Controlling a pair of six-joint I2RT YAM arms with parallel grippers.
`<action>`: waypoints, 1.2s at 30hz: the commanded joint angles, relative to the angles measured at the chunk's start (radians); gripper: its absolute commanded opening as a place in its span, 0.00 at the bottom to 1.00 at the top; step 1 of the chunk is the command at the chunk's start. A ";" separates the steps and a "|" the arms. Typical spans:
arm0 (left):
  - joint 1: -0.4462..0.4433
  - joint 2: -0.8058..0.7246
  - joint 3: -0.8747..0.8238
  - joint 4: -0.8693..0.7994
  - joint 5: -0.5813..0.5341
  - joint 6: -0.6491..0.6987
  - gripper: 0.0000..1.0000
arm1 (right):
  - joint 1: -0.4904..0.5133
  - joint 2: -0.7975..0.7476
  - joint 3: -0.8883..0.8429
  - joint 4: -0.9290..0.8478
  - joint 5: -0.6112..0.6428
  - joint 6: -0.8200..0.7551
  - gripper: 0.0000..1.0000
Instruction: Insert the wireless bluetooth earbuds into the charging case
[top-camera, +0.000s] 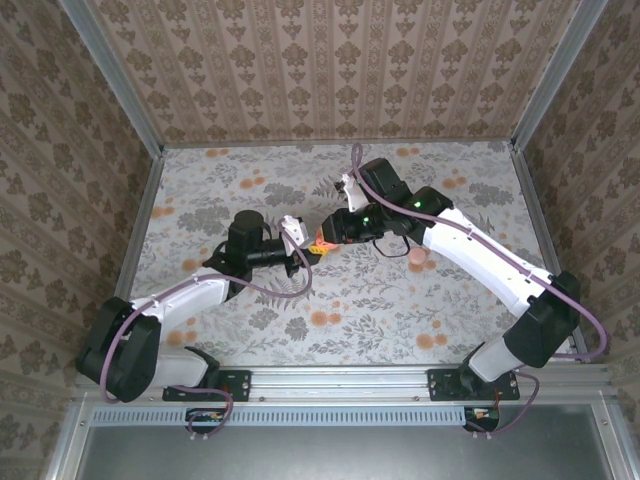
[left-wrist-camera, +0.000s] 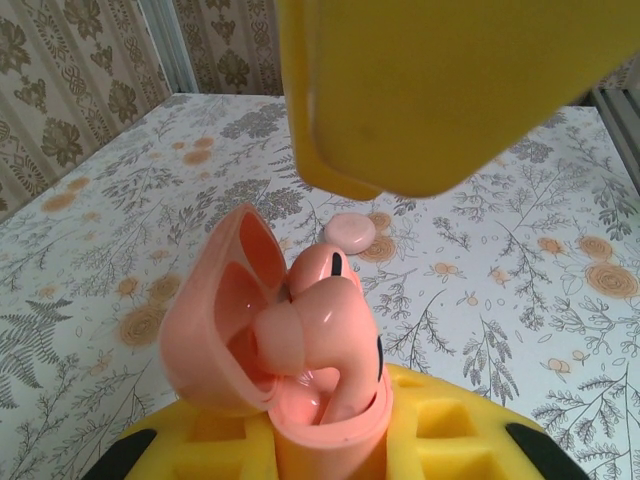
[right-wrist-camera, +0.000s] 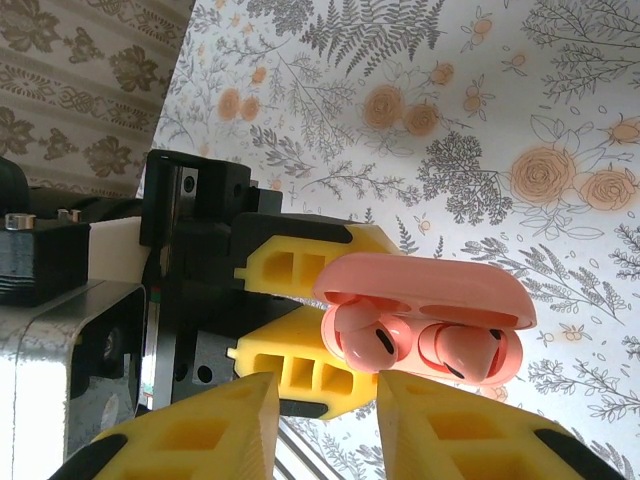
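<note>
From the top camera, the left pincer (top-camera: 303, 247) and the right pincer (top-camera: 335, 232) meet tip to tip over the middle of the flowered desk (top-camera: 400, 330). The charging case (top-camera: 321, 243) shows as a small coral spot at the left pincer's tip, just short of the right one; how the jaws stand cannot be read at this size. A small pale pink round thing (top-camera: 417, 257) lies on the desk behind the right pincer, beside its arm and well apart from both tips. In the left wrist view, the left pincer (left-wrist-camera: 330, 445) is clamped tight on the base of the charging case (left-wrist-camera: 335, 425), with a yellow finger (left-wrist-camera: 450, 425) pressed to either side. It holds the case upright, clear of the desk. The lid (left-wrist-camera: 210, 330) is swung open to the left, and one of the earbuds (left-wrist-camera: 320, 310) stands in the base, rising above its rim. A yellow finger of the right pincer (left-wrist-camera: 440, 80) hangs just above the bud, apart from it. The pale round thing (left-wrist-camera: 349, 232) rests on the desk beyond the case. In the right wrist view, the right pincer (right-wrist-camera: 325, 430) has its two yellow fingers parted with nothing between them. Just ahead of its tips, the left pincer's fingers (right-wrist-camera: 300, 262) grip the open case (right-wrist-camera: 430, 295) from the side. Both earbuds (right-wrist-camera: 365, 340) sit side by side inside the case.
</note>
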 joint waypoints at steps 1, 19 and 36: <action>-0.001 -0.022 0.030 -0.002 0.035 0.022 0.18 | -0.006 0.019 0.036 -0.031 -0.026 -0.031 0.31; 0.000 -0.029 0.032 -0.001 0.038 0.019 0.18 | -0.006 0.057 0.045 -0.042 -0.018 -0.039 0.27; 0.000 -0.045 0.027 -0.006 0.039 0.019 0.18 | -0.006 0.093 0.057 -0.005 -0.031 -0.020 0.27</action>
